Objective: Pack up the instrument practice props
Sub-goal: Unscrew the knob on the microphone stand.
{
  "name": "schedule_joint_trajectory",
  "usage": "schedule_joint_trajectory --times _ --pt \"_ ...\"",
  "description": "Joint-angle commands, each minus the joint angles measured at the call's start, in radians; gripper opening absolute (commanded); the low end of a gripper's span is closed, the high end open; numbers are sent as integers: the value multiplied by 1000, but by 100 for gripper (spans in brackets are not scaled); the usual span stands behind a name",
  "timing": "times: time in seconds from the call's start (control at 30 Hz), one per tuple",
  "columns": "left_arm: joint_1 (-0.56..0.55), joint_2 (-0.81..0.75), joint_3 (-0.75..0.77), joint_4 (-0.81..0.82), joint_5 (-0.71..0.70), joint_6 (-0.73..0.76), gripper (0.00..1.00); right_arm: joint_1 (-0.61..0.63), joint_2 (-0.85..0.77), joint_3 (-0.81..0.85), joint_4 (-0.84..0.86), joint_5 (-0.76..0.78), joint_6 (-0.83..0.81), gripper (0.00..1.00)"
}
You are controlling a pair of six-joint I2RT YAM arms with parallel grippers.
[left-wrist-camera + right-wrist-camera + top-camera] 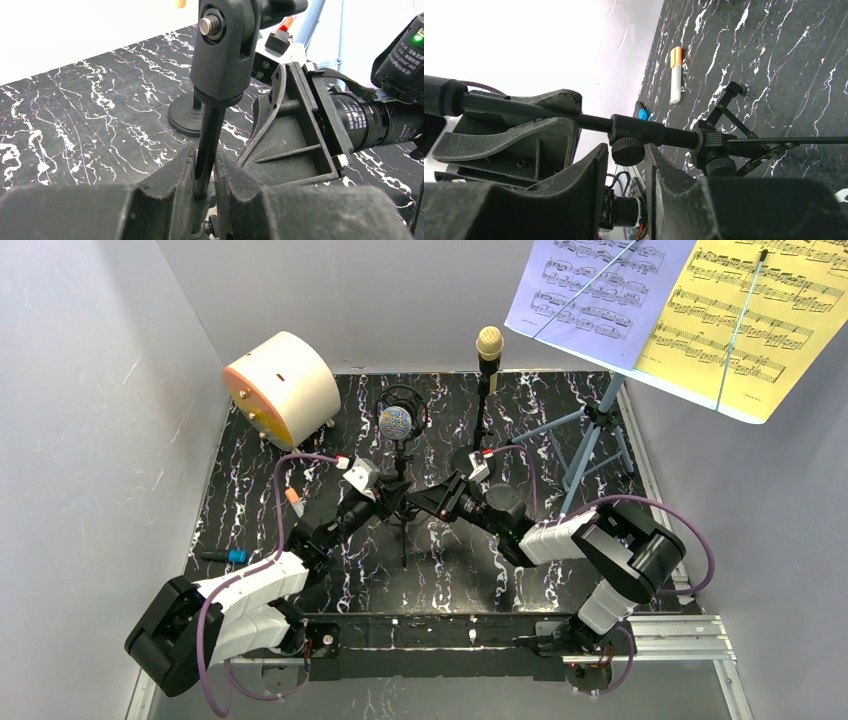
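The silver-headed microphone [396, 422] stands on a black tripod pole [403, 530] in the middle of the mat. My left gripper [386, 502] is shut on that pole's thin shaft [207, 135], just above a collar. My right gripper [432, 496] comes in from the right; its jaws stand open around the pole's clamp knob [628, 150], close on both sides. Behind them, a cream microphone [489, 343] stands on a round-base pole [186, 117]. The blue music rack [590, 440] at the back right carries a lavender score sheet [600, 285] and a yellow score sheet [750, 320].
A big cream cylinder with an orange face [283, 388] lies at the back left. An orange-and-white stick [676, 75] and a small blue piece [237, 556] lie on the mat to the left. Grey walls close in both sides.
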Motion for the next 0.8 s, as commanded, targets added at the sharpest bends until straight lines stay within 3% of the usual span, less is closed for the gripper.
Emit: schedule_joint_trajectory --times 0.0,0.1,0.3,0.53,0.77 --pt "-12 21 -24 -174 39 -11 0 -4 15 15 117 -10 23 39" --pt "-13 21 -24 -174 39 -11 0 -7 29 24 129 -24 30 32" --pt "-13 20 -24 -175 41 -10 0 -18 45 25 172 -72 -41 1" --pt "-12 20 -23 -178 45 -11 0 -30 26 46 155 -157 -247 1" --pt "-12 17 -21 -179 49 -13 0 -30 -23 123 -39 -273 -609 1"
